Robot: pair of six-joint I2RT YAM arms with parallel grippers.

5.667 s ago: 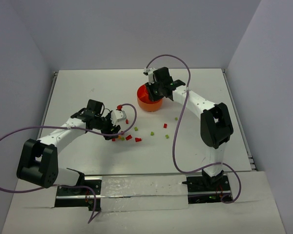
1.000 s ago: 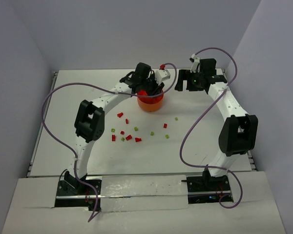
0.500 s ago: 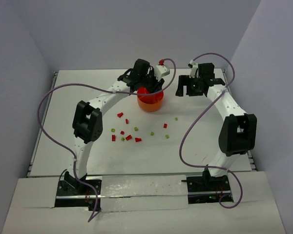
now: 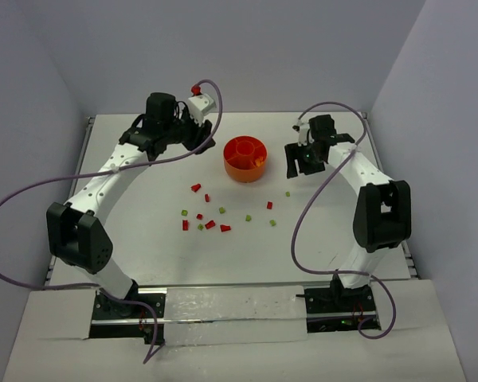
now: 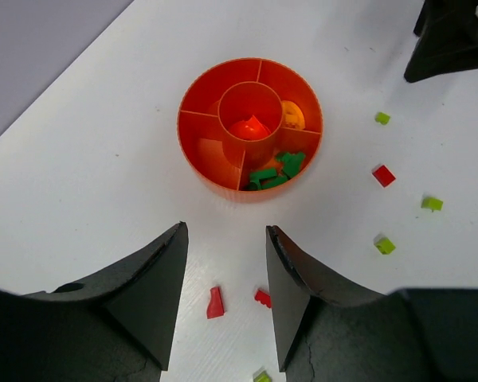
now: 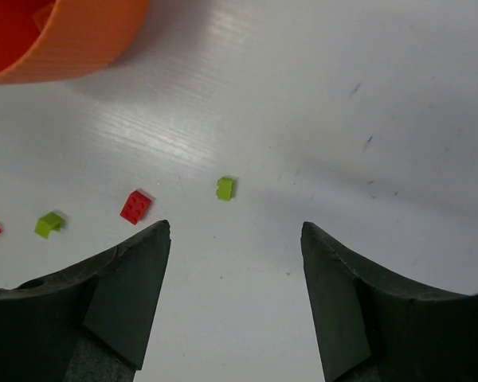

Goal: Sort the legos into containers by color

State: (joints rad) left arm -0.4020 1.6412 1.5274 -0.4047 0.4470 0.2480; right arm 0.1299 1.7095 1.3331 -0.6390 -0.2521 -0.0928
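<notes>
You held the left pincer (image 5: 223, 231) parted and empty at ten o'clock of the bowl (image 4: 245, 175) — the right pincer (image 6: 235, 227), likewise wide and bare, at three o'clock, aimed at a lime lego (image 6: 225, 188) on the surface (image 6: 382, 119), likely framing a pick.

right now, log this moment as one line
left gripper open, empty, facing bowl | right gripper open, empty, aimed at lime brick | green legos in one compartment
</notes>
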